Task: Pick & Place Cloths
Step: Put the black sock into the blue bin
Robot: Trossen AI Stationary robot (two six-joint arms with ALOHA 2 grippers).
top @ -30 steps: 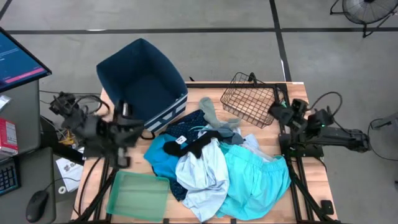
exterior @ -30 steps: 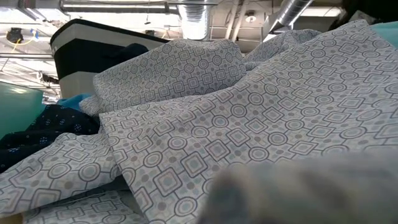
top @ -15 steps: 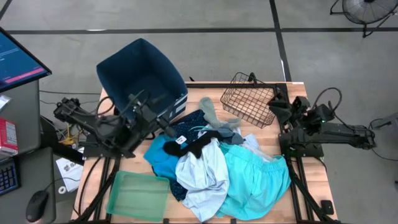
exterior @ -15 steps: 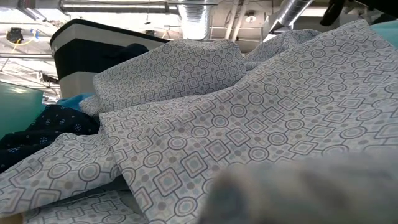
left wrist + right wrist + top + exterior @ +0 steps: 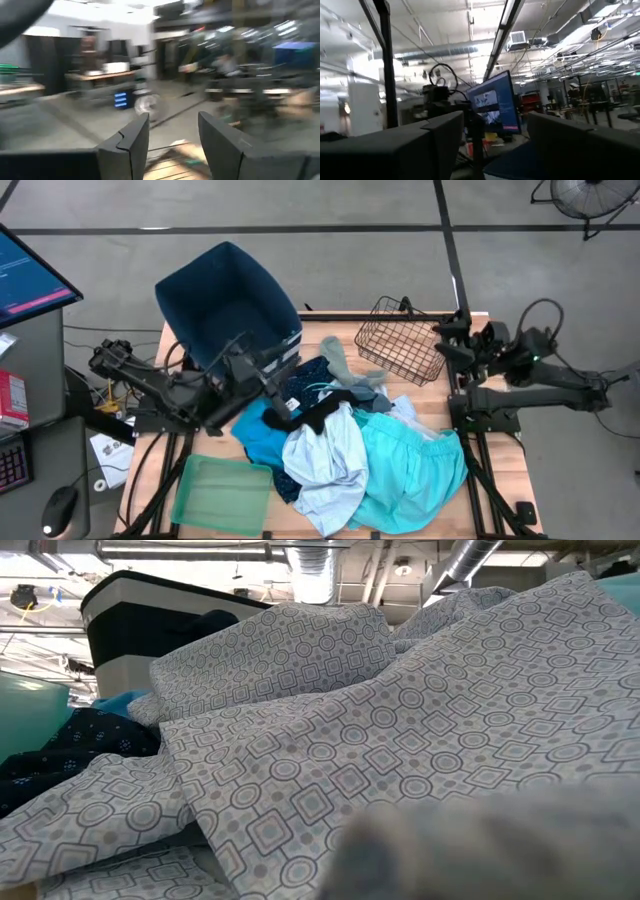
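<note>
A: What does the overhead camera give us that the others don't?

B: The whole layout. The cloths (image 5: pixel 345 450) lie heaped on the wooden tabletop (image 5: pixel 500 470): a turquoise garment (image 5: pixel 415 470) toward the right, a pale blue one (image 5: pixel 325 460) in the middle, a bright blue piece (image 5: pixel 262 438) to its left, a dotted navy one (image 5: pixel 305 385) behind, with a black rag (image 5: pixel 318 412) across the top and a grey piece (image 5: pixel 345 368) toward the wire basket (image 5: pixel 402 340).

A: And the table-level camera?

B: Almost filled by a patterned pale fabric (image 5: pixel 400 740) right in front of it. The dotted navy cloth shows at its lower left, and the dark bin (image 5: pixel 150 630) peeks over the top. Neither arm shows there.

A: Where are the arms?

B: The left end effector (image 5: pixel 283 372) is over the left part of the heap, just beside the bin (image 5: pixel 228 305) and near the navy cloth. The right end effector (image 5: pixel 445 340) is raised at the right edge, next to the basket.

A: Are they gripping anything?

B: No. The left wrist camera shows its two fingers (image 5: pixel 131 145) parted with nothing between them; the right wrist camera shows its fingers (image 5: pixel 445 135) wide apart, also bare, aimed at the room.

A: Anything else around?

B: A green tray (image 5: pixel 222 493) at the front left corner, and a monitor (image 5: pixel 30 275) off the tabletop to the left.
</note>
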